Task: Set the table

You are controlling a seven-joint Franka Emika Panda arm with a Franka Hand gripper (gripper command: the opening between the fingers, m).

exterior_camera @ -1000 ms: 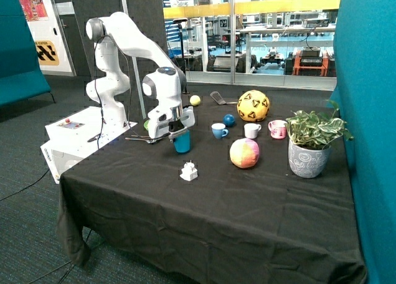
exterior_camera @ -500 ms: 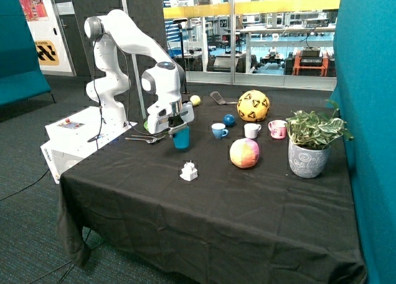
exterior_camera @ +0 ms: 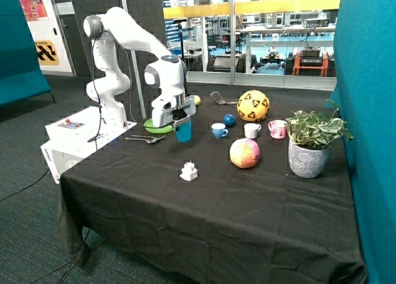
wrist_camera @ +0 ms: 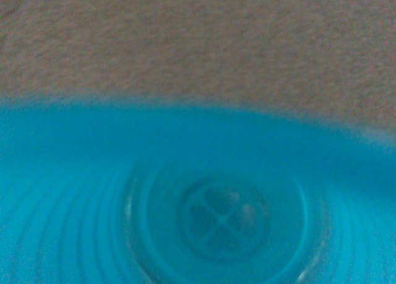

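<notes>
Blue plastic, thin-walled and ridged inside, makes up the cup (exterior_camera: 183, 132) that the gripper (exterior_camera: 180, 118) carries by its rim, lifted just above the black-clothed table (exterior_camera: 204, 216) near the green plate (exterior_camera: 152, 125); the fingers are closed on the cup's wall, one seemingly inside and one outside, though the wrist view (wrist_camera: 216, 216) shows only the cup's empty interior. Such a cup is likely light, somewhat flexible and smooth, so a rim pinch should hold it but could deform it or let it swing; a firm, upright set-down seems wise. Counting what lies on the cloth: one blue cup in the gripper, one small blue-and-white cup (exterior_camera: 218, 130), one white mug (exterior_camera: 251, 130), one pink mug (exterior_camera: 278, 129), so four drinking vessels. Balls number four: a yellow football (exterior_camera: 253, 106), a pink-and-yellow soft ball (exterior_camera: 245, 153), a small blue ball (exterior_camera: 229, 119) and a small yellow ball (exterior_camera: 196, 100). One potted plant (exterior_camera: 311, 145), one spatula (exterior_camera: 218, 98), one small white object (exterior_camera: 189, 171), and cutlery (exterior_camera: 143, 138) beside the plate, its count unclear.
</notes>
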